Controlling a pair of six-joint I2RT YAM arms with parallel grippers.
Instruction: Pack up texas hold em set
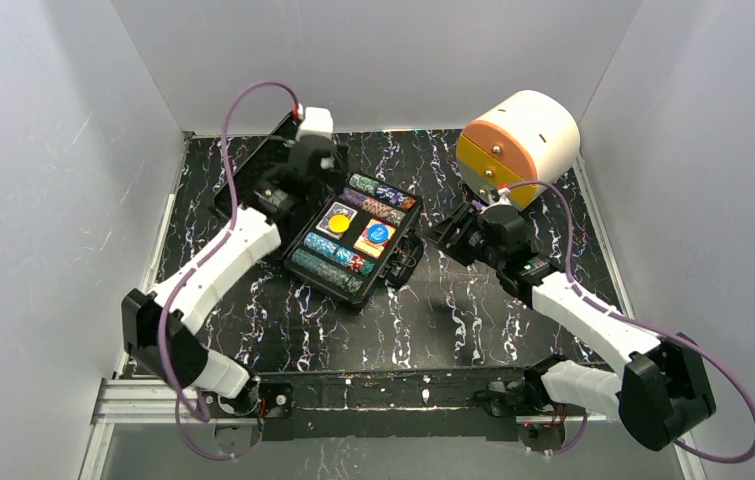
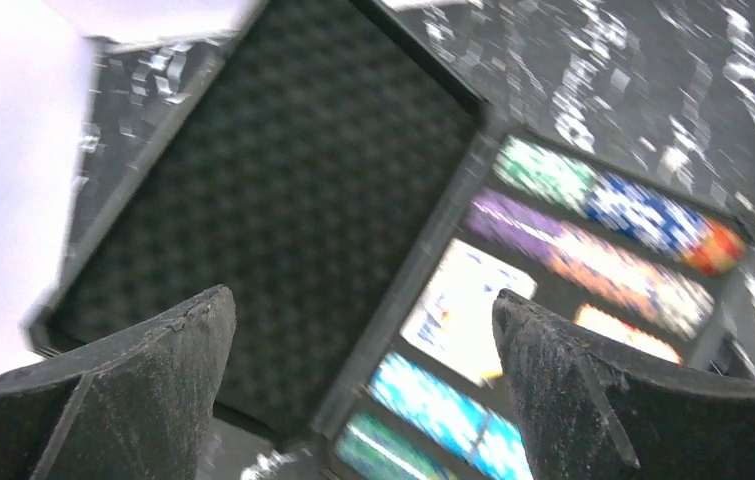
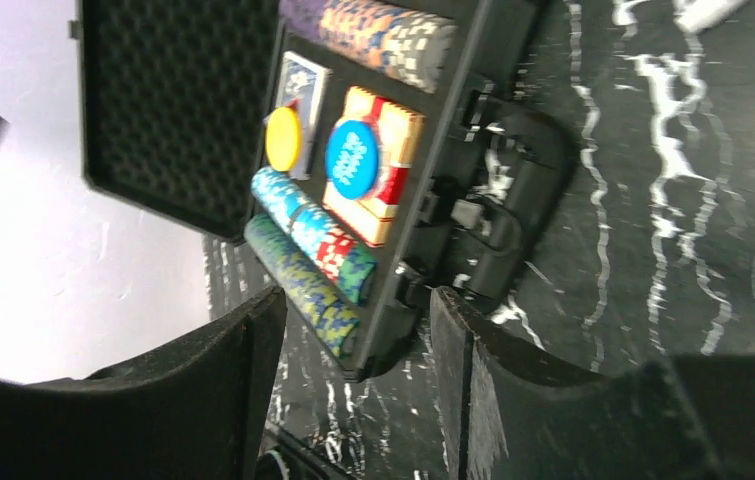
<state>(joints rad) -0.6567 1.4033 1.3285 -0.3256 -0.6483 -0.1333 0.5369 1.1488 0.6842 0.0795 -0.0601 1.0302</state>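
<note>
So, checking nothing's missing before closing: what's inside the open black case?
The case holds multicoloured chip rows at both ends; between them, a yellow button on a card deck and a blue button on a patterned pack. Beneath those is hidden.

From high behind the near edge we look steeply down on the whole table (image 1: 433, 310), the open case (image 1: 345, 294) at its middle. Our left wrist view sits close over the foam lid (image 2: 283, 200) and chip rows (image 2: 603, 210), blurred; our right wrist view faces the handle (image 3: 528, 200) side from close by. All three share the case.
</note>
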